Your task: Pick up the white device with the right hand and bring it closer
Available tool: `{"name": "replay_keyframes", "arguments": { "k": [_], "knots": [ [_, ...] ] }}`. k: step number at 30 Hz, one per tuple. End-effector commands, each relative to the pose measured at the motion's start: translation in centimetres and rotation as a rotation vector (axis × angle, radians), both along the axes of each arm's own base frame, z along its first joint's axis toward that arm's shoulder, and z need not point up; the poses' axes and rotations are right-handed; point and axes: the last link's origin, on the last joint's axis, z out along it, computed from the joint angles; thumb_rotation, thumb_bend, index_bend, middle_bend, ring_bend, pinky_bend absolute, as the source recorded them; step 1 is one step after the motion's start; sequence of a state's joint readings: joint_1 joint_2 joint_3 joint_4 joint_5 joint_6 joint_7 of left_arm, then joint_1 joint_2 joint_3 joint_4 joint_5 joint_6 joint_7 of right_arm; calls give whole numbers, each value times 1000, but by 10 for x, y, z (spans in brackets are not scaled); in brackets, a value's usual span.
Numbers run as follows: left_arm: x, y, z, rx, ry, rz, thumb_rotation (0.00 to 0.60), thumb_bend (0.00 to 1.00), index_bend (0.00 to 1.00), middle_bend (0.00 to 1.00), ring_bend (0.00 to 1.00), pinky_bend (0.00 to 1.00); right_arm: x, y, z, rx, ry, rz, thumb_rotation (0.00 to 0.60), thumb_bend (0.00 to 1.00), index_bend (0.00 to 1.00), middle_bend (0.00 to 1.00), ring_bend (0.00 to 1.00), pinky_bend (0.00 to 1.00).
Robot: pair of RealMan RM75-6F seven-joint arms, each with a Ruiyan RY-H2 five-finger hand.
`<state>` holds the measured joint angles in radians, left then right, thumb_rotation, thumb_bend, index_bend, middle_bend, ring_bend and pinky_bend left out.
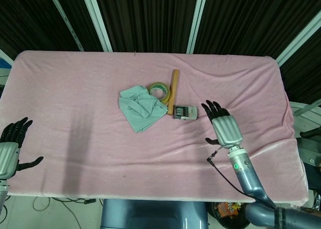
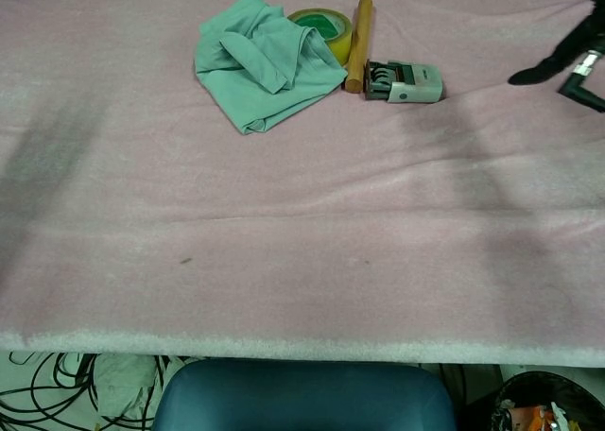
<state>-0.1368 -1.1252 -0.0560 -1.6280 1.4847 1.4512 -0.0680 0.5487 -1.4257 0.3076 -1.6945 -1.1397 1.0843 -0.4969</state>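
The white device (image 1: 185,112) with a dark front lies on the pink cloth, right beside a wooden stick; the chest view shows the device (image 2: 406,81) too. My right hand (image 1: 224,126) hovers open just right of it, fingers spread, holding nothing. Only a dark part of that right hand (image 2: 567,58) shows at the chest view's upper right edge. My left hand (image 1: 10,147) stays open at the table's near left edge, far from the device.
A crumpled green cloth (image 1: 140,107), a tape roll (image 1: 159,91) and a wooden stick (image 1: 173,91) lie just left of the device. The pink table cover (image 1: 75,88) spans the view. A blue chair back (image 2: 302,393) sits below the front edge.
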Motion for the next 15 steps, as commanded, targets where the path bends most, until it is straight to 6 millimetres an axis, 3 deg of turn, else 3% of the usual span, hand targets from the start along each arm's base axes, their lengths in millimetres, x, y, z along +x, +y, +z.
{"name": "replay_keyframes", "arguments": {
  "k": [1,8,15],
  "knots": [
    [0,1,0,-3,-2,3,600,0,0,0,0,0,29,-43,-36,57,16,-27,600,92,19,65,57,225],
    [-1,2,-1,-12,-9,14,600,0,0,0,0,0,41,-80,-76,84,42,-89,600,91,19,65,58,225],
    [-3,3,-1,-32,-18,37,600,0,0,0,0,0,38,-101,-102,105,71,-142,600,91,19,65,57,225]
  ]
}}
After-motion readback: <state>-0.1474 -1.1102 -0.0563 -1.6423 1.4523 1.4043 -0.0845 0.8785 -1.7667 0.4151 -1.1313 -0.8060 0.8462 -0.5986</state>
